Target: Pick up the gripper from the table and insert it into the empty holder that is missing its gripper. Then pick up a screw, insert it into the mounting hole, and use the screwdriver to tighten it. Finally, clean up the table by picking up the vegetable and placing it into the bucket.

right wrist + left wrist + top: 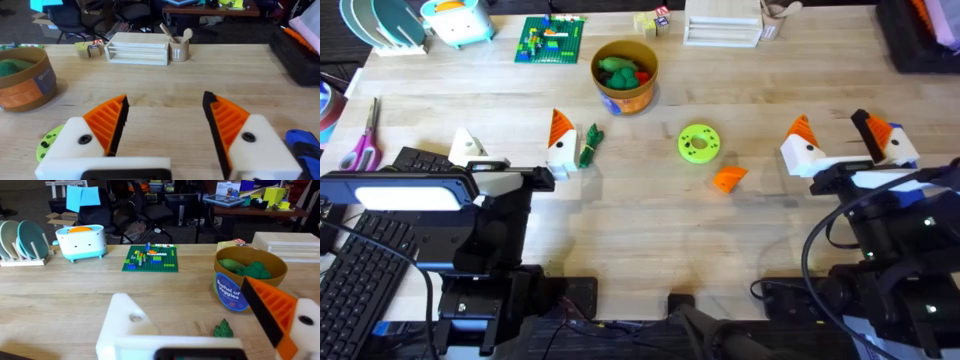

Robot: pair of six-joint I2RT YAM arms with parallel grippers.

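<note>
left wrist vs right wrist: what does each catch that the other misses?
Left wrist alone: the bare white holder with no orange tip, the dark green vegetable on the table, the green brick plate and the toaster toy.
Right wrist alone: the right gripper open with both orange tips, the lime-green ring disc and the blue screwdriver.
Both: the bucket holding green toy food.
</note>
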